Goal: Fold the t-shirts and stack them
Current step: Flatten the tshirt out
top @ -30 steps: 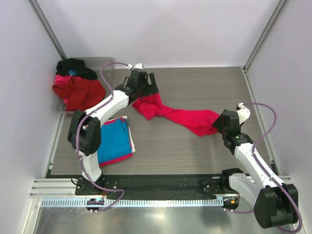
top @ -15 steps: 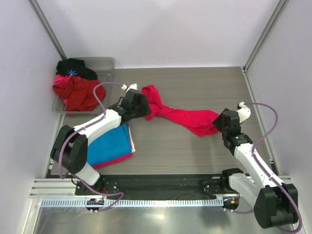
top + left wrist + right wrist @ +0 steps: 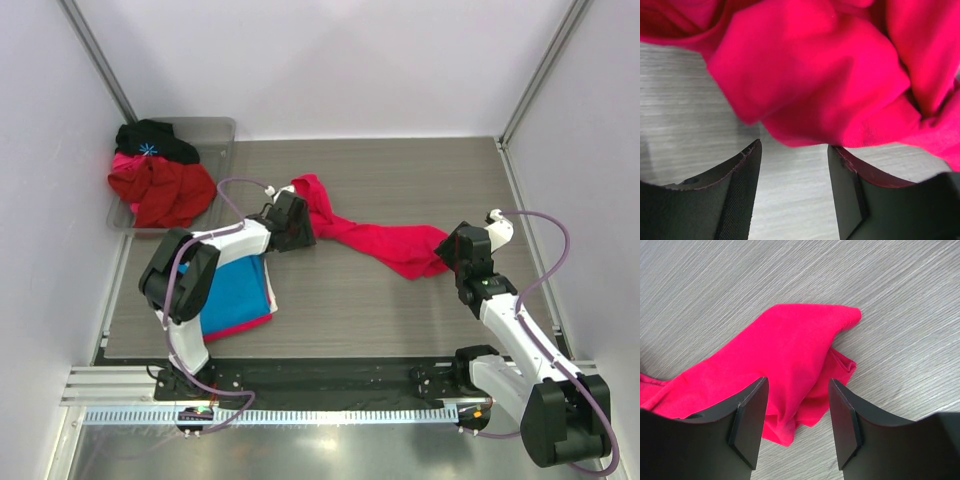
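Spreading step. Crimson-pink t-shirt (image 3: 390, 245) twisted mid-table, 9 to 3 o'clock. My left gripper (image 3: 795, 146) half open, cloth at its 12; right gripper (image 3: 797, 381) half open over the corner; both empty. Next, I judge: pinch ends, pull flat.

You have the bin (image 3: 218, 130) at upper left; the folded shirts (image 3: 235, 292) just below it; the loose shirt (image 3: 390, 245) sprawled across centre.

Bright, even light with soft shadows; the crimson-pink t-shirt (image 3: 810, 75) blurs close up.
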Controlling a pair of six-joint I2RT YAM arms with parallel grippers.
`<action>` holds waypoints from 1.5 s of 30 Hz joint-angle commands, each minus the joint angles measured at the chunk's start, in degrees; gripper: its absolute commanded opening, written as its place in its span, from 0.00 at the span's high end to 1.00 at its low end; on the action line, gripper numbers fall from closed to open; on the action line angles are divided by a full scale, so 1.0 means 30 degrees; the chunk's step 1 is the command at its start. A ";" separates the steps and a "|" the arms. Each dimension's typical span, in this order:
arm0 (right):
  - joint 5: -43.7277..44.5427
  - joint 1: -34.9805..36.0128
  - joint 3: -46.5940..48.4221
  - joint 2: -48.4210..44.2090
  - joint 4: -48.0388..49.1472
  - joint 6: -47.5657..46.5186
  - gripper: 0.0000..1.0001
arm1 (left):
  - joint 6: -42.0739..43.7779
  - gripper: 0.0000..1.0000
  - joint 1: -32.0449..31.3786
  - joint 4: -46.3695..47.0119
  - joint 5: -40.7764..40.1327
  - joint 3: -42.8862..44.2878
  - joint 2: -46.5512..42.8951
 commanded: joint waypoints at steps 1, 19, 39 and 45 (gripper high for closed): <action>0.0070 -0.0079 -0.0013 -0.0144 0.0890 0.0099 0.43 | 0.0091 0.44 -0.0134 0.0872 -0.0130 0.1154 0.0566; -0.0018 -0.0079 -0.0102 -0.0116 0.0920 -0.0018 0.43 | 0.0969 1.00 -0.0163 -0.2495 -0.0837 0.2270 -0.2559; -0.0604 -0.0107 0.0542 0.1026 -0.0047 0.0011 0.36 | -0.0582 1.00 -0.0075 -0.5924 -0.2944 -0.5517 -1.7737; -0.0515 -0.0079 0.1330 0.2606 -0.0106 0.0099 0.34 | -0.0788 1.00 -0.0075 -0.5925 -0.2797 -0.7104 -1.8999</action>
